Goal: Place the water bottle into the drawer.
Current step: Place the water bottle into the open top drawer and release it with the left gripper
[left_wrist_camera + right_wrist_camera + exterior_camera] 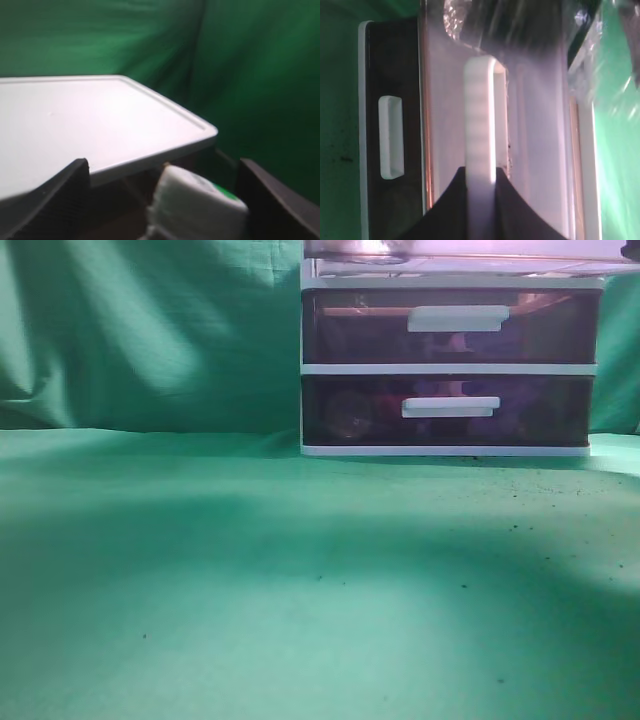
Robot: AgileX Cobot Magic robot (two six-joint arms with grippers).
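The water bottle (195,205) shows in the left wrist view as a blurred white shape with a green patch, low between the fingers of my left gripper (164,167). The fingers stand wide apart, with a gap on the left side. The bottle sits under the edge of the unit's white top (100,120), inside the dark pulled-out drawer. In the right wrist view my right gripper (480,172) is shut on the white bar handle (480,110) of the translucent drawer (535,125). In the exterior view only this drawer's underside (460,255) shows at the top edge. Neither gripper shows there.
Two closed dark purple-red drawers (450,328) (450,410) with white handles sit below in the white frame. The lower drawer's handle (390,137) shows left of my right gripper. Green cloth (250,580) covers the table and hangs behind.
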